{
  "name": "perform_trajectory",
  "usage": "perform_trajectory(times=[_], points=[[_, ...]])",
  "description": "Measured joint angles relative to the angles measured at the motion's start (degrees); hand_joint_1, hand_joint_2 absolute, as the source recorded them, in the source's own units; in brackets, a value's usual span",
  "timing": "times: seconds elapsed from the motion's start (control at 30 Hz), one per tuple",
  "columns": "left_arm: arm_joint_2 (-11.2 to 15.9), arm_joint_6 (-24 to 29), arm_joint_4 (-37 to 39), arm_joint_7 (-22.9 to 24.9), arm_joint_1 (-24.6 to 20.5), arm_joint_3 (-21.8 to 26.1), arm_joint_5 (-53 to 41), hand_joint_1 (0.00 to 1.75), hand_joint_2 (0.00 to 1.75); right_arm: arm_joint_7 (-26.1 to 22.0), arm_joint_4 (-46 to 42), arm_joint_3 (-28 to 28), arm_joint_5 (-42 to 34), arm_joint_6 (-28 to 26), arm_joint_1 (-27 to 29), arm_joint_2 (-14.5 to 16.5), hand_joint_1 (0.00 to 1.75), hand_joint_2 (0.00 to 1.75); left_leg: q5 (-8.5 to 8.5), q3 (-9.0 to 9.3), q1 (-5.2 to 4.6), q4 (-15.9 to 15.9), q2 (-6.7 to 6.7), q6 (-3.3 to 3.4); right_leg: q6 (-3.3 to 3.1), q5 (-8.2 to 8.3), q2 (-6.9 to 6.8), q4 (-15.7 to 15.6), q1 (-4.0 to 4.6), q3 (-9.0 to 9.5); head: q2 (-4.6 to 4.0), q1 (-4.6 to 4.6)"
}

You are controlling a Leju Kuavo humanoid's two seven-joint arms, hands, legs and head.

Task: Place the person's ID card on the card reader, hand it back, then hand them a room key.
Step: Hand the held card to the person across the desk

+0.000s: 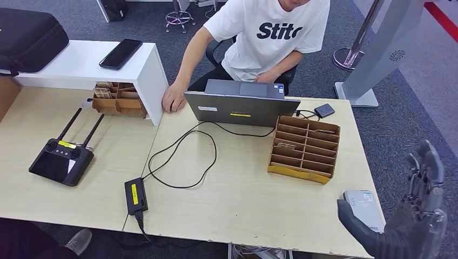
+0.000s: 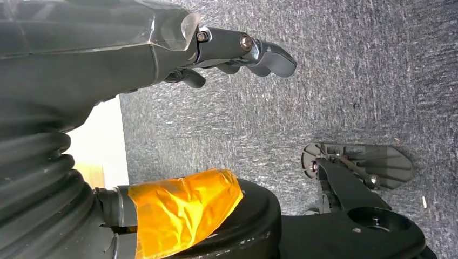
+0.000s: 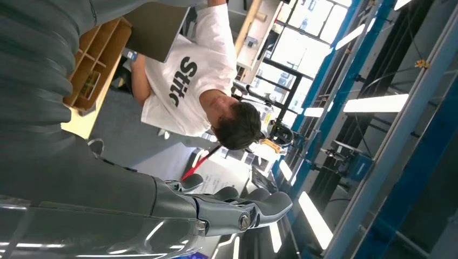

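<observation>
I'm looking down on a pale wood-grain table (image 1: 243,199). The card reader (image 1: 365,209) — a small, flat, rounded white slab — lies at the table's near right corner. Just beside it my right hand (image 1: 413,216) stands raised, grey ribbed cover below, dark fingers (image 1: 426,162) straight and apart, thick thumb (image 1: 354,221) jutting toward the reader; it holds nothing. A brown cardboard slotted rack (image 1: 304,149) sits farther back, behind it a grey laptop (image 1: 241,106) with a looping black cable (image 1: 183,156). The person (image 1: 259,38) in a white T-shirt sits behind the laptop, one hand resting on the table. My left hand (image 2: 232,51) hangs over grey carpet — fingers loosely extended, empty. I can't pick out the ID card or a room key.
</observation>
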Motion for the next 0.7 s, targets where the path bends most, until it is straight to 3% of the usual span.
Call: perform_trajectory(times=[0.3, 0.7], points=[[-0.13, -0.03, 0.24, -0.72, 0.08, 0.0, 0.33, 0.0, 1.75, -0.01, 0.42, -7.68, -5.39, 5.38, 1.0, 5.34, 0.0, 1.75, 0.0, 0.0, 0.0, 0.0, 0.01, 0.0, 0.0, 0.0, 0.01, 0.0, 0.0, 0.01, 0.0, 0.01], [-0.11, -0.05, 0.29, -0.89, 0.13, -0.01, -0.17, 0.0, 1.75, 1.46, 5.66, -19.78, -25.42, 11.59, -0.87, 6.09, 0.0, 1.75, 0.0, -0.02, -0.02, 0.0, 0.0, 0.0, 0.0, 0.0, -0.01, 0.0, 0.0, 0.01, 0.0, 0.01]])
